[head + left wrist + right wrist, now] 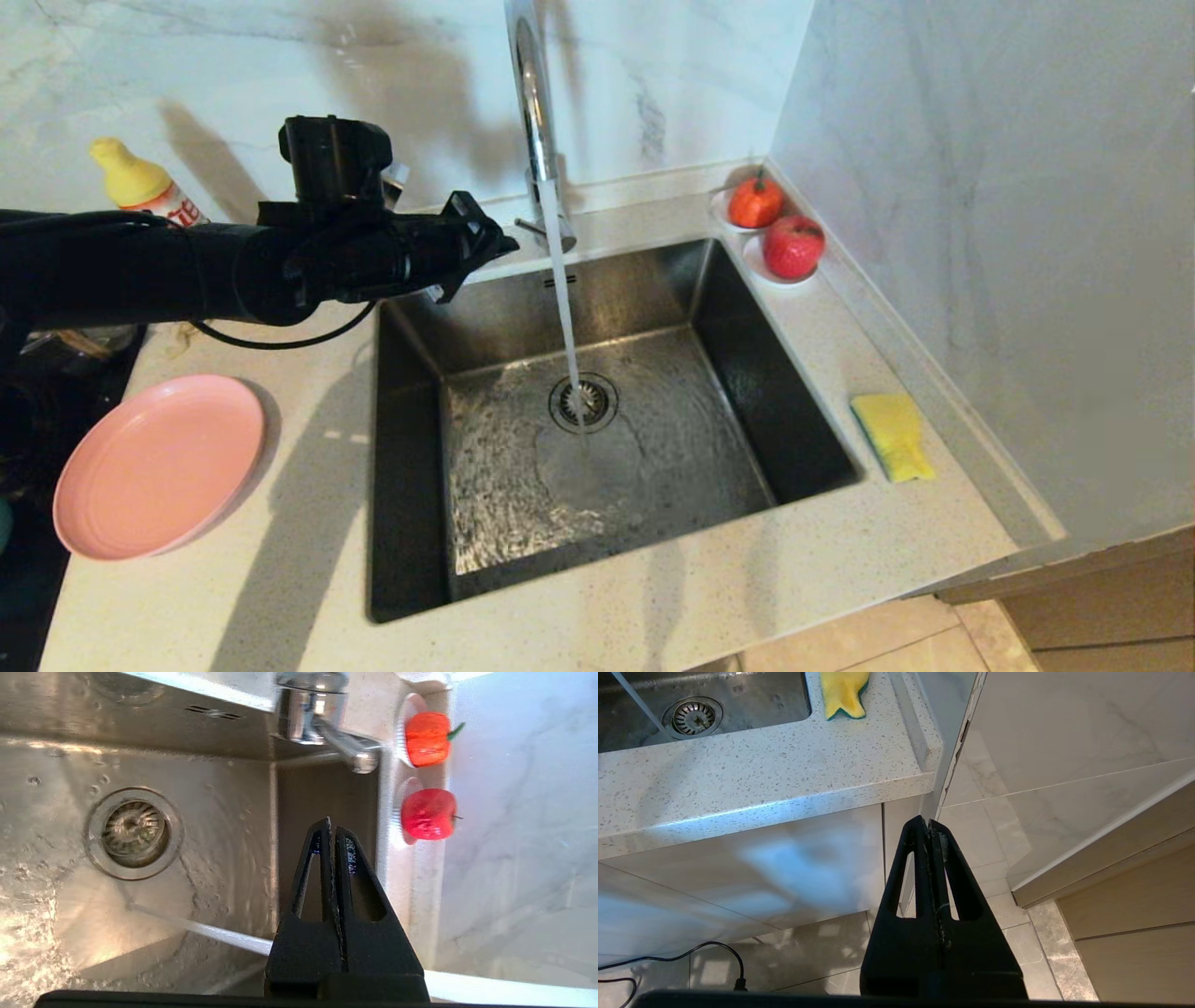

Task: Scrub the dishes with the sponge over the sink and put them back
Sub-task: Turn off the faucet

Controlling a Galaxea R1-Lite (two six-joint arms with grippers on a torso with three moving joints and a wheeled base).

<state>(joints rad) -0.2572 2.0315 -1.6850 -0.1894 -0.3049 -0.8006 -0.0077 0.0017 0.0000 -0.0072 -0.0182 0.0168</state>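
Presently, findings by view.
Head view: left end effector (485,245) together, empty, level over the sink (597,560) rim at 10 o'clock, beside the faucet (534,103); water running. Plate (159,465) on bench (280,560) at 9 o'clock; sponge (893,434) at 3 o'clock, both within reach.
Left wrist view: fingers (348,858) pressed together above basin; handle (345,749) near, likely just operated.
Right wrist view: right end effector (929,833) together, parked beyond bench edge.
Bowl: not identifiable.
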